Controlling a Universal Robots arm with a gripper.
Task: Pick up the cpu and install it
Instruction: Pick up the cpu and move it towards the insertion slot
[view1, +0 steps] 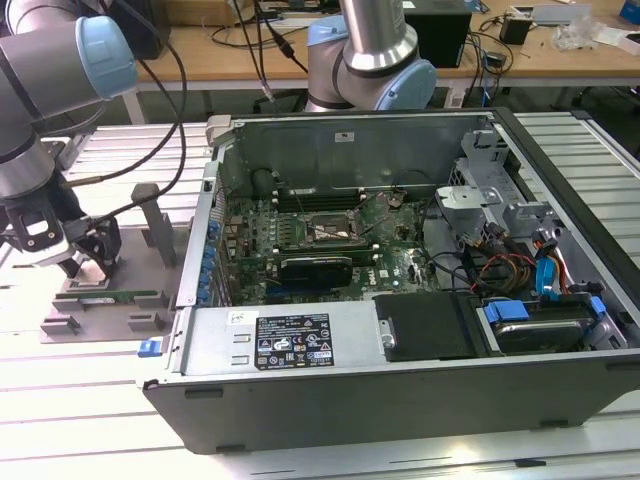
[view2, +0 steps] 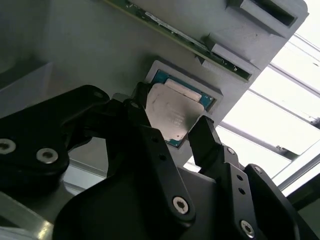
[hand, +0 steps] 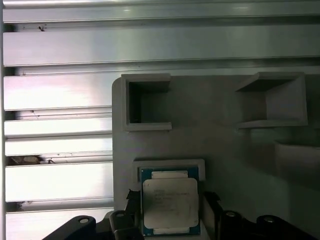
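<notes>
First wrist view, silver-topped cpu, teal rim

Whole setup sits on a ribbed aluminium worktop, slats running side to side, with heavy glare washing out its near corner on the exterior view's left. Past the far edge there's a light wooden bench cluttered with black cables.
</notes>
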